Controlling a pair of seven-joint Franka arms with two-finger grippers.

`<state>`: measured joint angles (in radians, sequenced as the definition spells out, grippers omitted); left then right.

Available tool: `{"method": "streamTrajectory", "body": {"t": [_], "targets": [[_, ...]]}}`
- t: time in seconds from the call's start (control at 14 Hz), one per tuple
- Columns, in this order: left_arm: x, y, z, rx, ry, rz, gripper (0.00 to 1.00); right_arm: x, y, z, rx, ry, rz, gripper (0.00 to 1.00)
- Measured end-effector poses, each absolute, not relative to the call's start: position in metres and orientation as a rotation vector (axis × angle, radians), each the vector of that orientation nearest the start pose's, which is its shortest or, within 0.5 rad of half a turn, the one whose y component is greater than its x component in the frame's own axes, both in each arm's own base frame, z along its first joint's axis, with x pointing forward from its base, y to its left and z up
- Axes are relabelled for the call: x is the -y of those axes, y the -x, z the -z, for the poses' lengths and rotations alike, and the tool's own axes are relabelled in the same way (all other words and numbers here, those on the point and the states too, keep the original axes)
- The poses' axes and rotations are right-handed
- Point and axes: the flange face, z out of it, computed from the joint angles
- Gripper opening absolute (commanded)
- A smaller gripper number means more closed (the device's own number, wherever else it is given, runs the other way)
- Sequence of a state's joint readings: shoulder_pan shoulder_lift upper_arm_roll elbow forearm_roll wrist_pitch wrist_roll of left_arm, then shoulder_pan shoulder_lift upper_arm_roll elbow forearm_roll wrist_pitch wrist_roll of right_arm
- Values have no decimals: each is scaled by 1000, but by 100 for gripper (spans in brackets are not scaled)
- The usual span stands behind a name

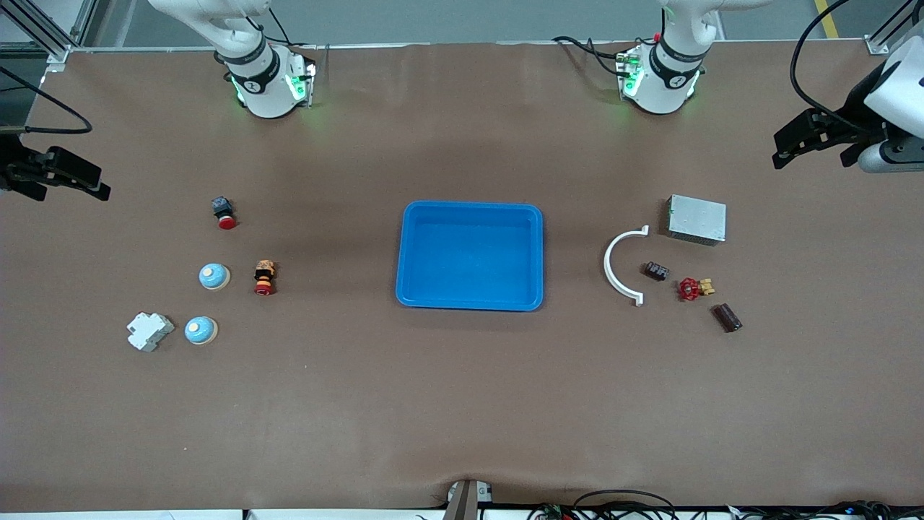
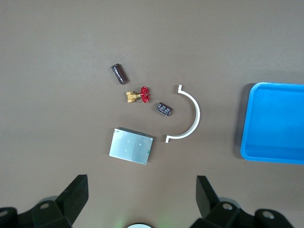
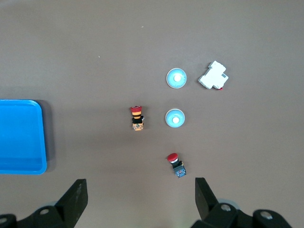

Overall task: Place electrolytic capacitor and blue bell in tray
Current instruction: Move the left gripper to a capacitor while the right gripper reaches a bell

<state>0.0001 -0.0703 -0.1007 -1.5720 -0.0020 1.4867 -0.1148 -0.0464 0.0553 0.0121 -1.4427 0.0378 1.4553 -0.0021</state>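
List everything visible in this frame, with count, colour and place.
tray: 1, bright blue, table centre, empty.
bells: 2, blue, toward the right arm's end.
push buttons: 2, red-capped, beside the bells.
white block: 1, beside the nearer bell.
grey metal box: 1, toward the left arm's end.
white curved clip: 1, between box and tray.
capacitor: 1, dark cylinder, nearest of that group.
small dark part: 1, beside the clip.
valve: 1, red handle, brass body.
left claw: open, above the box.
right claw: open, above the buttons.
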Motion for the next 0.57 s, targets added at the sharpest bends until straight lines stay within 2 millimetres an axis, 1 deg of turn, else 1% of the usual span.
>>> {"method": "streamTrajectory", "body": {"t": [0.43, 0.57], "targets": [[49, -523, -654, 28, 3083, -16, 100, 15, -560, -641, -45, 3101, -67, 100], [48, -529, -644, 26, 3081, -45, 100, 15, -561, -641, -45, 3101, -66, 100]]}}
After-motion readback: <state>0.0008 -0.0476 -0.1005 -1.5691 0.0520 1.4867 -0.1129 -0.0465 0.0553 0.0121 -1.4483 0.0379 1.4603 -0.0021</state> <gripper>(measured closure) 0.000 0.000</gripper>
